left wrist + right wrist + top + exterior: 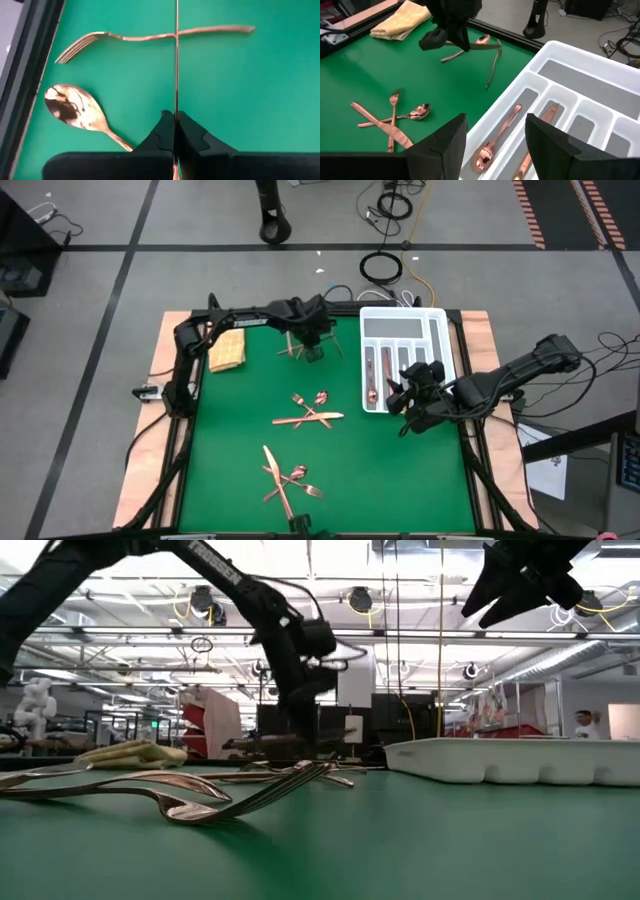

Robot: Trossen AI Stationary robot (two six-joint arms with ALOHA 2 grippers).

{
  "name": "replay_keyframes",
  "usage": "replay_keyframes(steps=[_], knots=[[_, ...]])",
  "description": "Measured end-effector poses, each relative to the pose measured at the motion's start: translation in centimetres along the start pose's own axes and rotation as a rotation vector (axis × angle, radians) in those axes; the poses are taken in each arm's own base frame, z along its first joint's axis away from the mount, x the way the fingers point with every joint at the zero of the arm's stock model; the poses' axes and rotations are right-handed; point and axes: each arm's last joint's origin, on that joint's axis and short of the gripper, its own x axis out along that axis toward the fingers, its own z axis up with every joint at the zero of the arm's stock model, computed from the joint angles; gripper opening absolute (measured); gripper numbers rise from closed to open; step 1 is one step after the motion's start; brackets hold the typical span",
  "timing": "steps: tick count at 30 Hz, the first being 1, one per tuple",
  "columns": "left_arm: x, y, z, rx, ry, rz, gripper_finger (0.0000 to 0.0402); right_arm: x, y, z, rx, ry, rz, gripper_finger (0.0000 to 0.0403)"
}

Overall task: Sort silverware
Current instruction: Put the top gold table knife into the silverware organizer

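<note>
Left gripper [175,131]: fingers clamped on a thin knife [176,60], near the counter's far edge; fork [150,37] and spoon [75,107] lie just beside it. Right gripper [495,145]: fingers apart, empty, raised over the tray [440,320], which holds a few pieces. Other silverware [305,412] lies mid-counter and in a front cluster [287,475]; bare green between.

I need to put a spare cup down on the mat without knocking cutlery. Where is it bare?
Bare: the green mat below the tan cloth, and its corner under the white tray. Crowded: the middle cluster, near-edge cluster, around the left gripper.
</note>
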Motion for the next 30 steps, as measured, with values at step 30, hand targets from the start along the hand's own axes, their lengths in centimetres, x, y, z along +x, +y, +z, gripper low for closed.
replay_keyframes(steps=[30], knots=[[-4.8, -12.0, 8.2, -0.879, -0.774, -0.708, 0.0003, -9.8, -4.5, 4.2, 0.242, -0.399, 0.389, 0.0187]])
